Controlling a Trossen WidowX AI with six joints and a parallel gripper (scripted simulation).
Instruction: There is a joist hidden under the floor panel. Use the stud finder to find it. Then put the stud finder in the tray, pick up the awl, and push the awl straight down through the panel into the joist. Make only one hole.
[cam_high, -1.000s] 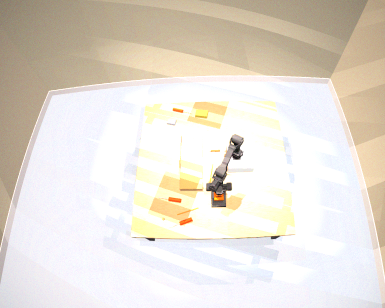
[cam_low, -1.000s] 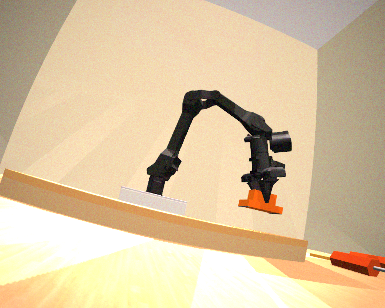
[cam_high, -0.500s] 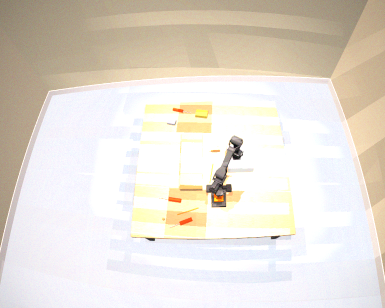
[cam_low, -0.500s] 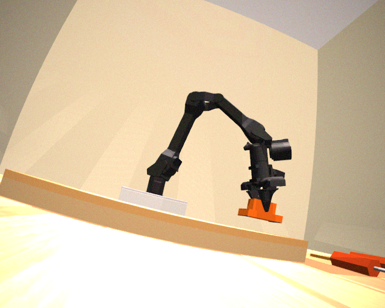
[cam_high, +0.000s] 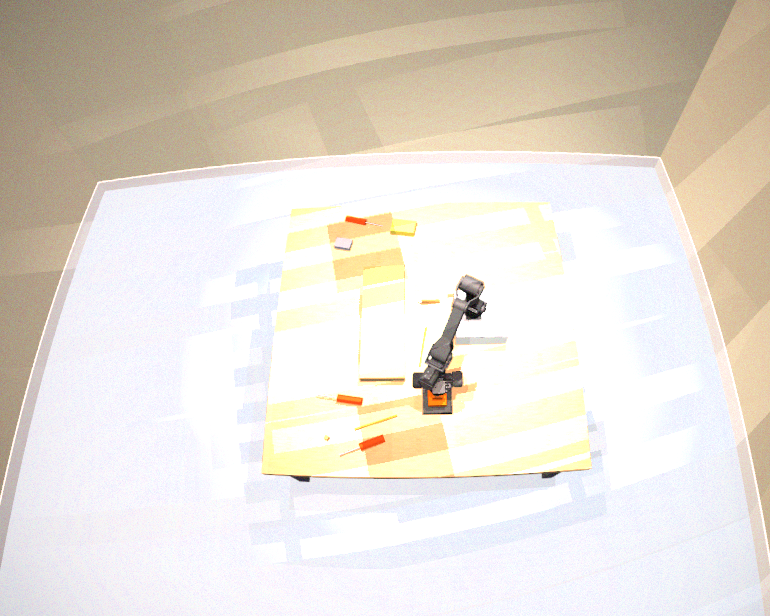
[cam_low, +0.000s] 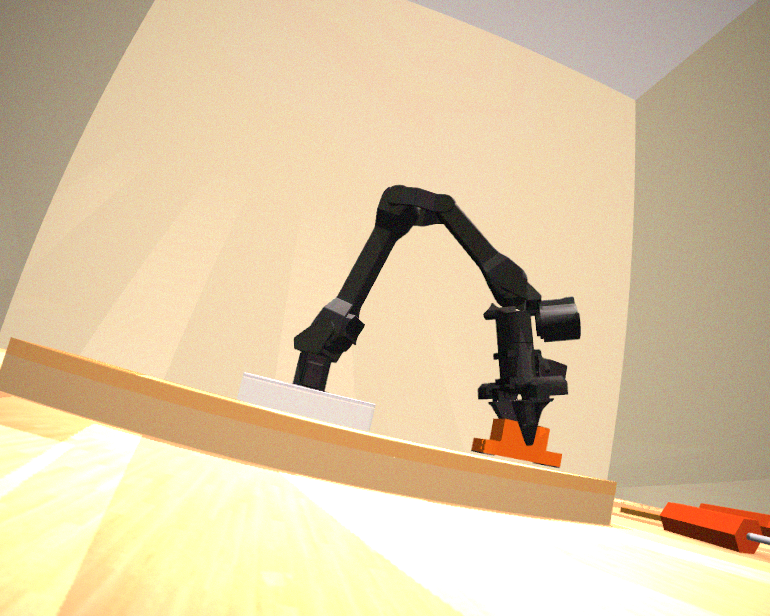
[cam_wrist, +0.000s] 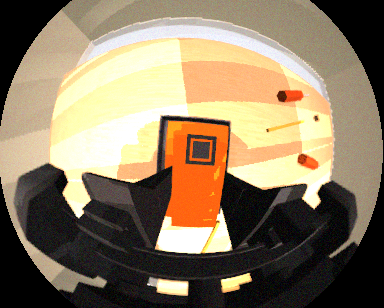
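Observation:
My gripper (cam_high: 439, 387) (cam_low: 518, 426) (cam_wrist: 196, 169) is shut on the orange stud finder (cam_high: 437, 399) (cam_low: 513, 441) (cam_wrist: 194, 192). The stud finder is level, over or in the dark tray (cam_high: 437, 412) (cam_wrist: 161, 145); I cannot tell whether it touches the tray's bottom. The pale floor panel (cam_high: 382, 340) (cam_low: 308, 440) lies to the left in the top view. Red-handled tools lie near the front, one (cam_high: 350, 399) by the panel's end and another (cam_high: 371, 443) closer to the table edge. A third (cam_high: 355, 220) lies at the back. I cannot tell which is the awl. The joist is hidden.
A yellow block (cam_high: 403, 227) and a small grey block (cam_high: 343, 244) lie at the back. A thin yellow stick (cam_high: 376, 422) (cam_wrist: 285, 126) lies between the front tools. Another stick (cam_high: 423, 346) lies beside the panel. A white box (cam_high: 481, 340) (cam_low: 308, 401) is at the arm's base.

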